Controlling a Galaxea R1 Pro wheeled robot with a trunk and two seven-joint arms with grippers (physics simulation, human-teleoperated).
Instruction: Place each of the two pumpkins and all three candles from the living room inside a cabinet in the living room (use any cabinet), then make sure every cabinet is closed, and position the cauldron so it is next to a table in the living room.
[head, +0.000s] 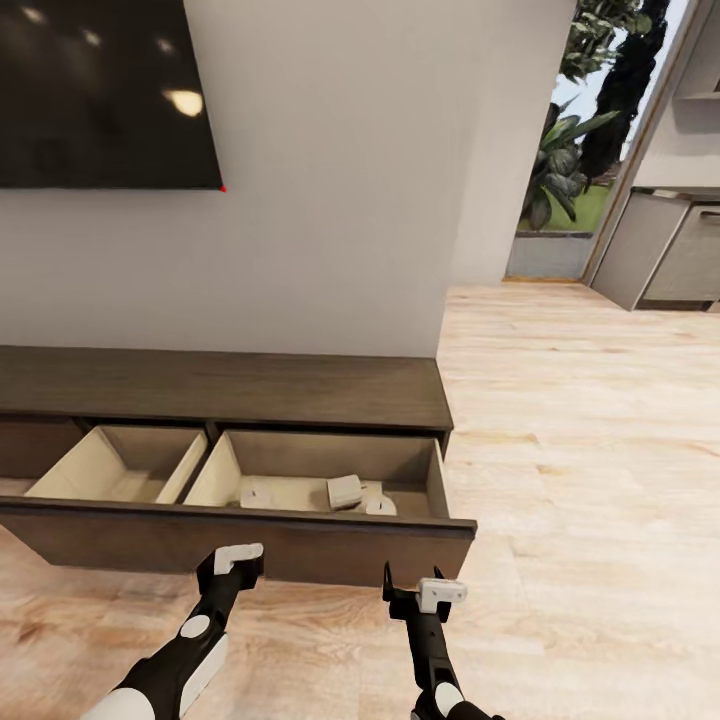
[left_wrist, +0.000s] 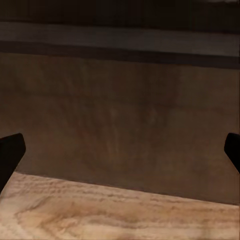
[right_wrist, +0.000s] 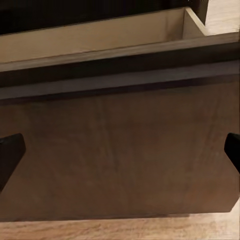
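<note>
Both grippers spread wide and empty: left gripper (head: 238, 562) and right gripper (head: 415, 590) face the dark front of the pulled-out cabinet (head: 240, 545). Candles (head: 345, 491) lie in the right compartment. Looks like the closing step; next, press squarely on that front and push it in.

Head view looks down over the open cabinet (head: 240, 545); both wrist views closely face its dark front.

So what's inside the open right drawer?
The right drawer holds candles, pale stubby shapes on its beige floor; at least three, one tipped. The drawer front covers the near strip of floor, so anything lying there is hidden.
</note>
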